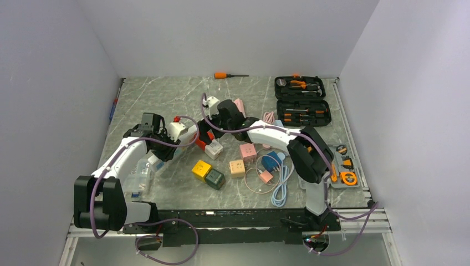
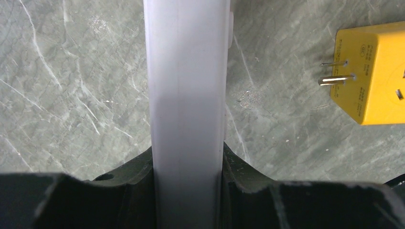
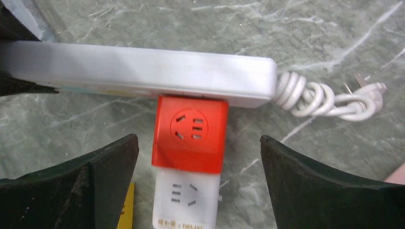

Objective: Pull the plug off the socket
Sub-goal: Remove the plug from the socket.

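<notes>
The socket is a long white power strip (image 3: 143, 71), its coiled cord (image 3: 310, 98) at the right end. A red cube plug (image 3: 191, 136) sits plugged into the strip's side, and a white cube adapter (image 3: 186, 200) is stuck onto the red one. My right gripper (image 3: 199, 138) is open, one finger on each side of the red plug with clear gaps. My left gripper (image 2: 187, 157) is shut on the strip (image 2: 186, 86), both jaws pressed against its sides. From above, the left gripper (image 1: 166, 139) holds the strip (image 1: 178, 132) and the right gripper (image 1: 217, 126) hovers over the red plug (image 1: 201, 141).
A yellow cube adapter (image 2: 370, 71) lies with its prongs toward the strip, close beside it. Pink, tan, green and blue adapters (image 1: 237, 167) and loose cables (image 1: 277, 185) lie in front. One open tool case (image 1: 302, 100) and a screwdriver (image 1: 228, 75) sit at the back, another open tool case at the right.
</notes>
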You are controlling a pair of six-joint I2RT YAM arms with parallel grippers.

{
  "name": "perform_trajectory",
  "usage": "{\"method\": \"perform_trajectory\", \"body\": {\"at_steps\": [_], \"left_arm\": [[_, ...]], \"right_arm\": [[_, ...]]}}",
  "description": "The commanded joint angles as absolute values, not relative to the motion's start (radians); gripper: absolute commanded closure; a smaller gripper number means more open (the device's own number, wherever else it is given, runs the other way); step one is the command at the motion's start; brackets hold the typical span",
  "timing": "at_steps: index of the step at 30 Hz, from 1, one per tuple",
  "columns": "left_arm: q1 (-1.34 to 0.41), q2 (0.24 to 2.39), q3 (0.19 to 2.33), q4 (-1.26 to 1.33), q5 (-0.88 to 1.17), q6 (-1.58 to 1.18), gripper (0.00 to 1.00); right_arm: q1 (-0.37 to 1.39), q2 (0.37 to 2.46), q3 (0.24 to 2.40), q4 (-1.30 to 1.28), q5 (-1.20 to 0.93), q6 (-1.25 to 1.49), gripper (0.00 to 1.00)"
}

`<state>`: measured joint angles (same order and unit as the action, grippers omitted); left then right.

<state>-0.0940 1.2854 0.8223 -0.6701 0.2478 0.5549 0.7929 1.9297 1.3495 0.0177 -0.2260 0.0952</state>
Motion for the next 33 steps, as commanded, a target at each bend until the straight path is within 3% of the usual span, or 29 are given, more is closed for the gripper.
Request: {"method": "perform_trajectory", "body": {"at_steps": [1, 13, 16, 18, 21, 26, 28, 33], "left_arm": [[-0.098, 1.273, 0.861, -0.61, 0.306, 0.542, 1.0], [-0.098, 1.271, 0.887, -0.635, 0.318, 0.55, 1.0], [-0.099, 1.265, 0.891, -0.639, 0.327, 0.547, 1.0], [-0.1, 1.263, 0.891, -0.638, 0.324, 0.548, 1.0], [-0.1, 1.276, 0.89, -0.622, 0.284, 0.541, 1.0], [-0.1, 1.33, 0.901, -0.561, 0.146, 0.5, 1.0], [-0.101, 1.356, 0.909, -0.535, 0.082, 0.483, 1.0], [-0.11, 1.43, 0.941, -0.483, -0.043, 0.469, 1.0]], "right_arm": [[0.83, 2.006, 1.439, 0.036, -0.18, 0.055, 0.0], [0.841, 2.165, 1.549, -0.007, -0.134, 0.035, 0.0], [0.843, 2.183, 1.555, -0.016, -0.132, 0.039, 0.05], [0.846, 2.167, 1.525, 0.01, -0.135, 0.055, 0.2], [0.846, 2.137, 1.478, 0.049, -0.13, 0.069, 0.51], [0.847, 2.094, 1.456, 0.044, -0.105, 0.072, 0.89], [0.848, 2.074, 1.441, 0.047, -0.095, 0.072, 0.96], [0.848, 2.03, 1.398, 0.052, -0.078, 0.075, 0.98]]}}
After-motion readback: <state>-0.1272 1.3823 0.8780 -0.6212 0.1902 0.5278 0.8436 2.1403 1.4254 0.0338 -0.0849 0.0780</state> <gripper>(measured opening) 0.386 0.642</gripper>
